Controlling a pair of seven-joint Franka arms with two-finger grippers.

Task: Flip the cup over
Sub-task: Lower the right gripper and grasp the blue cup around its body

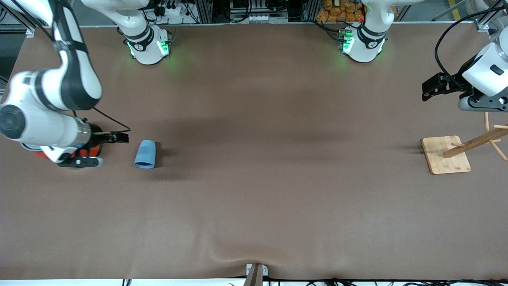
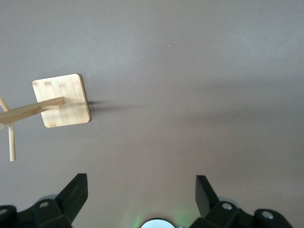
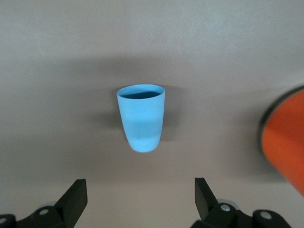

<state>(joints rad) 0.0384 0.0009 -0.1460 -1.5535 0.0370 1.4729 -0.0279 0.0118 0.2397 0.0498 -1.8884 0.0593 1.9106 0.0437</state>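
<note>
Cup [image 1: 145, 154] first, it's the landmark: light-blue, lying on its side on the brown worktop [image 1: 262, 198], well toward the right arm's end. Wider rim end sits nearer the front camera, narrow base end farther. Right wrist view shows the cup [image 3: 141, 117] w/ its darker-blue mouth facing toward that camera, base end away from it.

Right hand [image 3: 141, 197] is just beside the cup, up above the worktop, fingers [image 3: 76, 197] spread wide apart, nothing between them, not touching the cup. In the front view the right hand [image 1: 115, 138] is mostly masked by its own wrist.

Orange can [image 1: 89, 151], probably upright, sits under the right wrist, beside the cup; only a sliver shows.

Wooden rack [image 1: 446, 154] stands well apart from the cup, at the left arm's end.

Left hand [image 2: 141, 197] waits up over the worktop near the rack, fingers wide apart, empty; front view has it [image 1: 430, 89] there too.
</note>
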